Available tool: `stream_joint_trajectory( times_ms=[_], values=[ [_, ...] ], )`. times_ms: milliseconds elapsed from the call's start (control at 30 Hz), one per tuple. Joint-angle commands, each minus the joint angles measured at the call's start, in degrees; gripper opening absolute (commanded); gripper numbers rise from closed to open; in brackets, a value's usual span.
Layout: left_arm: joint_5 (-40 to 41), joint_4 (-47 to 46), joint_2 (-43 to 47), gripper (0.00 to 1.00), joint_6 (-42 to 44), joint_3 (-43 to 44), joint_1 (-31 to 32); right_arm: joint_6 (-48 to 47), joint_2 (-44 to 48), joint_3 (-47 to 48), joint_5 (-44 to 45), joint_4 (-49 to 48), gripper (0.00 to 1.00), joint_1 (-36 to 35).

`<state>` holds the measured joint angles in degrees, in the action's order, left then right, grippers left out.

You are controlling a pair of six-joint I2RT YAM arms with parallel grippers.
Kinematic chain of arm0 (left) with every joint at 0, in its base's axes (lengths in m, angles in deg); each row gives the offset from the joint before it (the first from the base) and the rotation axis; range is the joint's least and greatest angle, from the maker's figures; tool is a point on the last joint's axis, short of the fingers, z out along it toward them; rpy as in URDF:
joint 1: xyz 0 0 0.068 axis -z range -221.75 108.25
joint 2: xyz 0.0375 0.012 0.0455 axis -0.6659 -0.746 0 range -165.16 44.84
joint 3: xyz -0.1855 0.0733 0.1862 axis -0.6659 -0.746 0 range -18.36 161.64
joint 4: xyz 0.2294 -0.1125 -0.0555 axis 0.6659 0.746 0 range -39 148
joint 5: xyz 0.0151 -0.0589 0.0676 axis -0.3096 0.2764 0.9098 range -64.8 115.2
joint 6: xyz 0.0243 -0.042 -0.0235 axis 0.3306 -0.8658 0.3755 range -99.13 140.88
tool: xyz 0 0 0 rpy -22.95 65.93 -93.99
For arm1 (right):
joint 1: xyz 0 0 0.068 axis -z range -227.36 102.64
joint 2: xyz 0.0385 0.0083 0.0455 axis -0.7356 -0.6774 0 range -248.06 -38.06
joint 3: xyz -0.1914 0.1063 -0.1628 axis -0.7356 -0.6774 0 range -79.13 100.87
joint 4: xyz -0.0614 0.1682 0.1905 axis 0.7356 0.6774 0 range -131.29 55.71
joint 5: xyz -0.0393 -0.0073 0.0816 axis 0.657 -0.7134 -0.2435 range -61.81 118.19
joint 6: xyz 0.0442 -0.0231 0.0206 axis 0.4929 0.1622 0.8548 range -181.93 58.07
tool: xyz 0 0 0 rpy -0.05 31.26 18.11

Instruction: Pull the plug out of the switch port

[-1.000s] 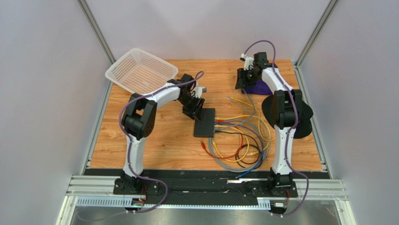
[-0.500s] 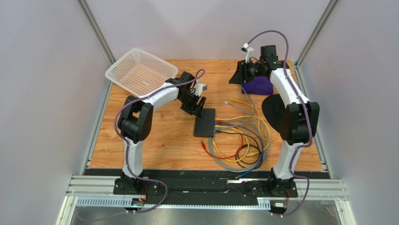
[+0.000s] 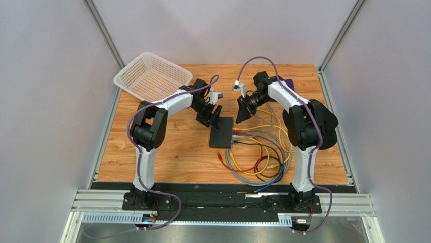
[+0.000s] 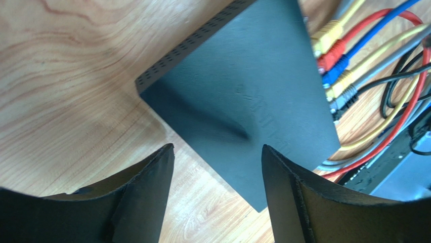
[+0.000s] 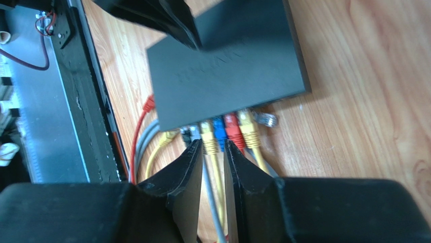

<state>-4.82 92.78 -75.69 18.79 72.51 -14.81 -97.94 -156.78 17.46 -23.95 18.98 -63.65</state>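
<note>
Switch [image 3: 221, 132]: a flat black box lying on the wooden counter [image 3: 167, 152] between the two arms, with its socket edge turned toward the right arm's side.
Plugs [image 5: 225, 132]: six sit side by side in the switch's socket edge, in the order black, grey, yellow, blue, red, yellow. A seventh, clear plug [image 5: 265, 120] lies loose on the counter just beside the switch's corner, at the yellow end of the row.
Writing: there is faint raised lettering on the switch's top face, too blurred to read.
Right gripper [image 5: 213, 147]: it hangs above the counter off the switch's far right corner, aimed at the socket edge. Its jaws are narrow, with a slim gap, and hold nothing. In the wrist view the gap lines up with the yellow plug next to the grey one.
Left gripper [image 4: 217, 148]: it hangs over the switch's far left corner. Its jaws are wide and hold nothing, and the switch's left edge shows between them.
Cables [image 3: 258, 157]: yellow, red, blue, grey and black leads run from the switch into a loose coil on its right and nearer the arm bases.
Basket [image 3: 152, 76]: pale plastic mesh, well apart from the switch at the far left, overhanging the counter's corner. Only its own mesh floor shows inside.
Cloth [image 3: 289, 82]: purple, far right of the switch, mostly hidden behind the right arm.
</note>
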Motion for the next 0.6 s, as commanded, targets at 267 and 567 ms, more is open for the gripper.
stream_joint_trajectory(
  times_ms=[267,567],
  values=[
    [-3.47,0.84,-5.94,0.75,-1.60,2.29,-1.10,6.47,-12.84,8.94,-1.91,5.82,0.50,1.88],
    [-2.24,1.29,-6.82,0.75,-2.22,1.59,-1.10,9.47,-20.59,13.18,-8.15,10.22,0.55,3.81]
  ],
)
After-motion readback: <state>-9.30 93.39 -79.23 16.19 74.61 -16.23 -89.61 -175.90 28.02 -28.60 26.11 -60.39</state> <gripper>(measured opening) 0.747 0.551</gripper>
